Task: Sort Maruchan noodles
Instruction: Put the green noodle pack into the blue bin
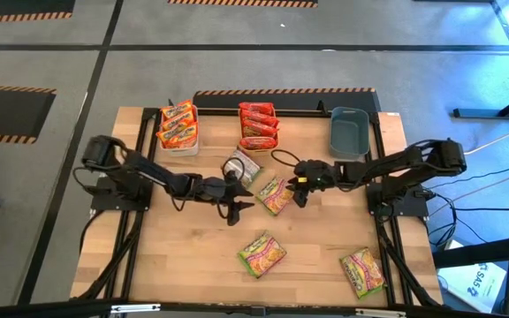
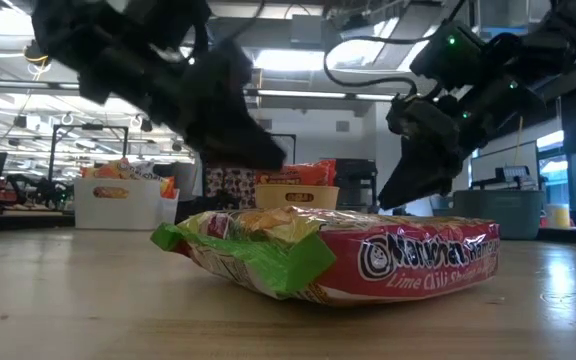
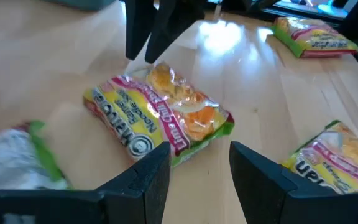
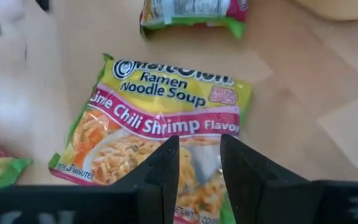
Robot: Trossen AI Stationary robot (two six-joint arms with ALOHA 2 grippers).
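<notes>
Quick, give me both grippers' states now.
Left gripper: open, holding nothing.
Right gripper: open, empty, over the lime chili shrimp packet.

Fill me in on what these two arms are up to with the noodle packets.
They are sorting ramen packets into bins. The white bin holds orange packets, the orange bin red ones, and the grey-blue bin looks empty. The right gripper hangs open over a green packet at mid-table, not gripping it. The left gripper is open just beside it, next to a silvery packet. Two more green packets lie near the front edge.

green-red noodle packet point(image 2: 338, 255), wooden table point(image 2: 88, 300)
</notes>
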